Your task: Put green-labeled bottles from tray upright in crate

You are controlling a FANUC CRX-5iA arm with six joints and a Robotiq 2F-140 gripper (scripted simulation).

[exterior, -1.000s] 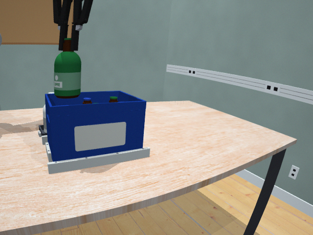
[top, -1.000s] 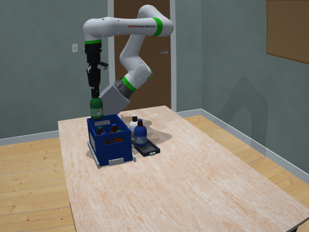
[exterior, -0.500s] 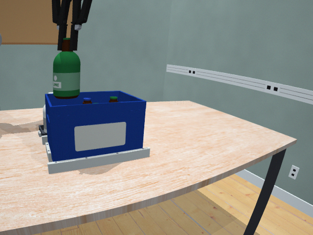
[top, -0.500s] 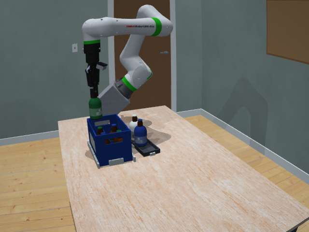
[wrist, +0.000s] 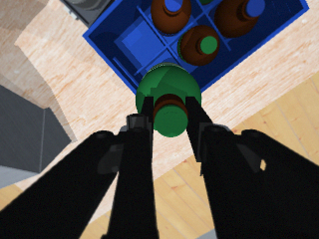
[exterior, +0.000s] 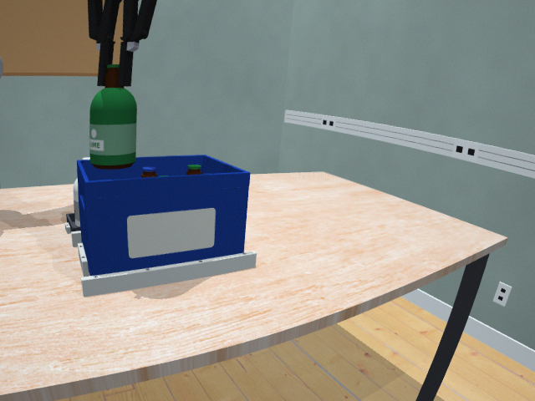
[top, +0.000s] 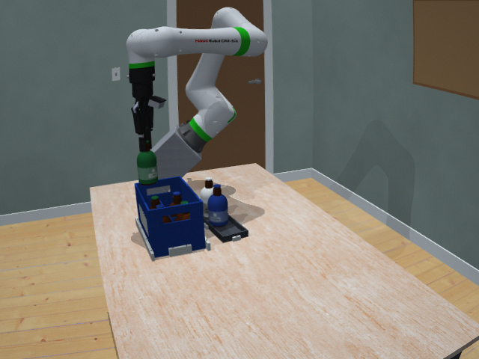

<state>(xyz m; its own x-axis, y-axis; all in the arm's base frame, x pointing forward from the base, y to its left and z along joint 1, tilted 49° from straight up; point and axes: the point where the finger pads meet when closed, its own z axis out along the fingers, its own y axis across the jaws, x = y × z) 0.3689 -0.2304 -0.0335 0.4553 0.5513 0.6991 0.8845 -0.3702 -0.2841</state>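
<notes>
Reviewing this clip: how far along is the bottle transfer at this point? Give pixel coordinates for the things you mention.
Nearly there, it seems. Done: the tray (top: 236,236) shows only a white bottle (top: 206,194) and a blue bottle (top: 218,209), no green one. In hand: the gripper (top: 144,146) (exterior: 114,79) (wrist: 168,110) grips a green-labeled bottle (top: 147,167) (exterior: 113,129) (wrist: 169,82) above the blue crate (top: 177,232) (exterior: 172,194) (wrist: 112,62). Left: lowering it into a slot and releasing.
</notes>
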